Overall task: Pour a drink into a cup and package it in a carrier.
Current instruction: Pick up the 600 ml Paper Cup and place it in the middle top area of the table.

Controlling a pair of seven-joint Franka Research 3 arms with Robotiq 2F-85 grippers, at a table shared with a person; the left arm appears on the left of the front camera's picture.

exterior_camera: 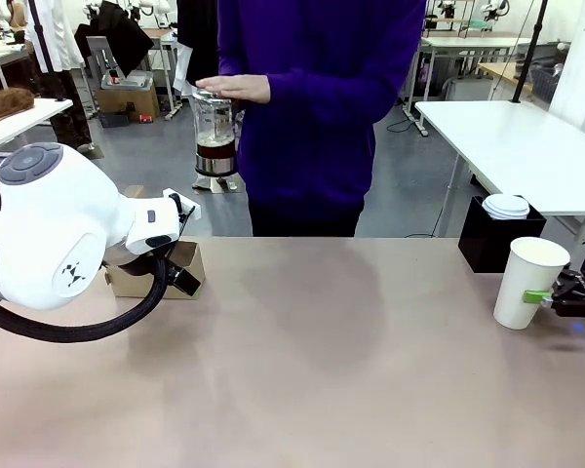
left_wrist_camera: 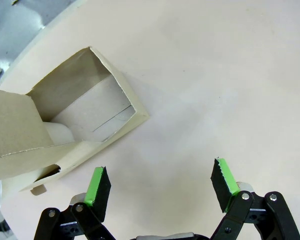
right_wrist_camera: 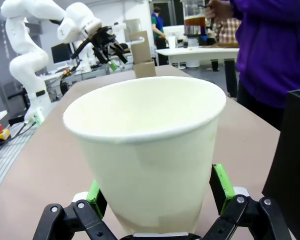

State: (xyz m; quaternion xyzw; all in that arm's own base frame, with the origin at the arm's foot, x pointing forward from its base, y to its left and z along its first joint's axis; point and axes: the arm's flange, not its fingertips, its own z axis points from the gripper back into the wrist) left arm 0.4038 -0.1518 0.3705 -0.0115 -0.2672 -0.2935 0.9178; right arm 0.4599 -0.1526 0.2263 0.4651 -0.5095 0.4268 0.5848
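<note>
1. My left gripper (left_wrist_camera: 160,184) hangs above the table (exterior_camera: 322,351) with its jaws spread wide and nothing between the green pads (left_wrist_camera: 97,182).
2. In the left wrist view the carrier (left_wrist_camera: 97,102), plain brown cardboard, lies just beyond those fingertips, up and to the left. One open slot faces the camera and a flap leans across its near side. The fingers are not touching it.
3. From the front, the carrier sits near the table's left edge, partly behind my left arm.
4. My right gripper (exterior_camera: 553,295) is low at the table's right side, with its fingers on either side of the cup (exterior_camera: 529,283).
5. In the right wrist view both pads flank the cup's lower wall very closely. I cannot tell whether they are pressing on it or only bracketing it.
6. The cup is a white paper one. It stands upright on the table with its top open.
7. Just behind the cup is a black box (exterior_camera: 495,242), with a small stack of white lids (exterior_camera: 506,205) on top.
8. The person in a purple top stands at the far side. They hold a glass carafe (exterior_camera: 214,122) well above and behind the table, with one hand (exterior_camera: 236,88) flat over its top.
9. The drink (exterior_camera: 214,148) is a dark brown layer in the lower part of the carafe.
</note>
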